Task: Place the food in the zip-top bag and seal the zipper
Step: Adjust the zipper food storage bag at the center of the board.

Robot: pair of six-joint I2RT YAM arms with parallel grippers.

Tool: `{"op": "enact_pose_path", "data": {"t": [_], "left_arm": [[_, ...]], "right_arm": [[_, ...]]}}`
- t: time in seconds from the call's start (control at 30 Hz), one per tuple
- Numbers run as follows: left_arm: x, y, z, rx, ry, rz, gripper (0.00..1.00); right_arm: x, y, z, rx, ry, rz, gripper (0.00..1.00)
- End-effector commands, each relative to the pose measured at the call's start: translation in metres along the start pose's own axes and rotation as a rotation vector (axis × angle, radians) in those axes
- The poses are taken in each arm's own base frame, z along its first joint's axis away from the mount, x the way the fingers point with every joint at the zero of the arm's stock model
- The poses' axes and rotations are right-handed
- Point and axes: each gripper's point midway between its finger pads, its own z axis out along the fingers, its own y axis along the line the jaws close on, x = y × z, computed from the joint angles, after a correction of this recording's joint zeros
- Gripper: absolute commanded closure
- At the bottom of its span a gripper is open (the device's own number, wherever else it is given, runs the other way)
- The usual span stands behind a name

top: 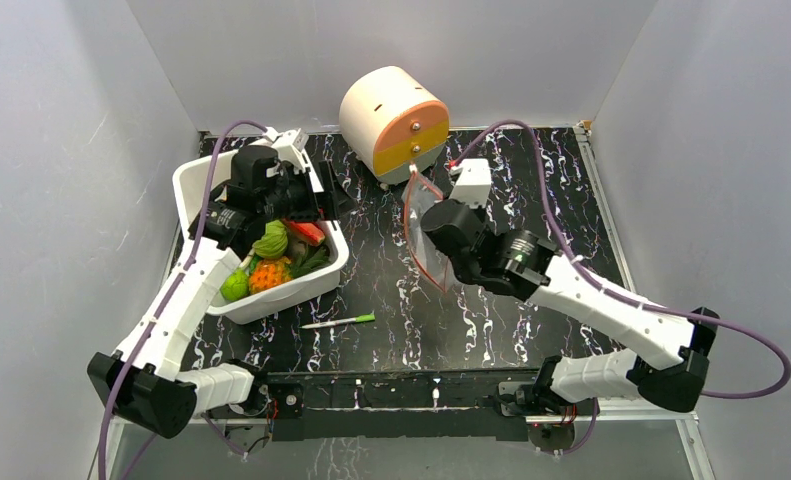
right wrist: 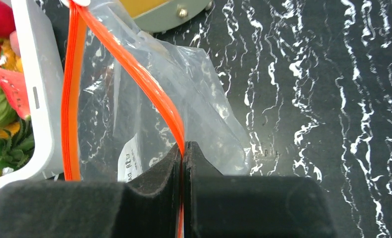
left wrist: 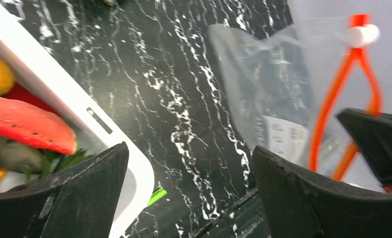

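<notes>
A white slip (right wrist: 130, 159) with dark print shows through the bag (right wrist: 149, 99), but the letters are too blurred and too cut off to read.

The bin (top: 196, 175) holds the food (top: 269, 262): a green piece, an orange knobbly one, a lime ball, leafy greens and a red slice (left wrist: 25, 124) with dark seeds. All of it lies inside the bin's walls.

The bag hangs just right of the bin, apart from it, with its mouth gaping toward the bin. The zipper (right wrist: 134, 69) runs as two orange lines that split wide and meet at a white slider (left wrist: 362, 34).

The right gripper (right wrist: 184, 148) has its jaws pressed together on one zipper line, holding the bag up. The left gripper (left wrist: 189, 148) is over the bin's right wall, jaws spread wide with nothing between them.

A white-and-green stick (top: 339, 321) lies near the bin's front right corner. A cream and orange drum (top: 396, 120) stands behind, to the bin's right.
</notes>
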Motion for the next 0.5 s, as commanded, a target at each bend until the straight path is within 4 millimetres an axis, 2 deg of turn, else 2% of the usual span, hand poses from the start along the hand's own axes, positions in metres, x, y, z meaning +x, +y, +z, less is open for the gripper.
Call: {"op": "enact_pose_path", "data": {"t": [0.0, 0.1, 0.17, 0.27, 0.3, 0.37, 0.43, 0.47], "left_arm": [[-0.009, 0.029, -0.009, -0.180, -0.001, 0.068, 0.03], [-0.016, 0.050, -0.012, -0.295, 0.000, 0.108, 0.02], [-0.017, 0.068, -0.012, -0.373, -0.015, 0.077, 0.02], [-0.009, 0.115, -0.012, -0.529, -0.024, -0.003, 0.10], [-0.006, 0.134, -0.011, -0.546, -0.029, -0.079, 0.15], [-0.002, 0.154, -0.007, -0.527, -0.050, -0.215, 0.25], [0.002, 0.167, -0.004, -0.568, -0.076, -0.322, 0.39], [0.007, 0.169, 0.001, -0.569, -0.082, -0.392, 0.49]], "right_arm": [[-0.055, -0.028, -0.031, 0.033, -0.111, 0.085, 1.00], [-0.058, -0.028, -0.033, 0.002, -0.137, 0.080, 1.00], [-0.043, -0.017, -0.023, -0.029, -0.119, 0.055, 1.00], [-0.012, 0.004, -0.005, -0.068, -0.046, 0.022, 1.00], [-0.004, 0.009, 0.000, -0.086, -0.034, 0.019, 1.00], [0.009, 0.016, 0.006, -0.110, -0.015, 0.014, 1.00], [0.012, 0.022, 0.008, -0.133, -0.005, 0.006, 1.00], [0.013, 0.023, 0.009, -0.135, -0.004, 0.001, 1.00]]}}
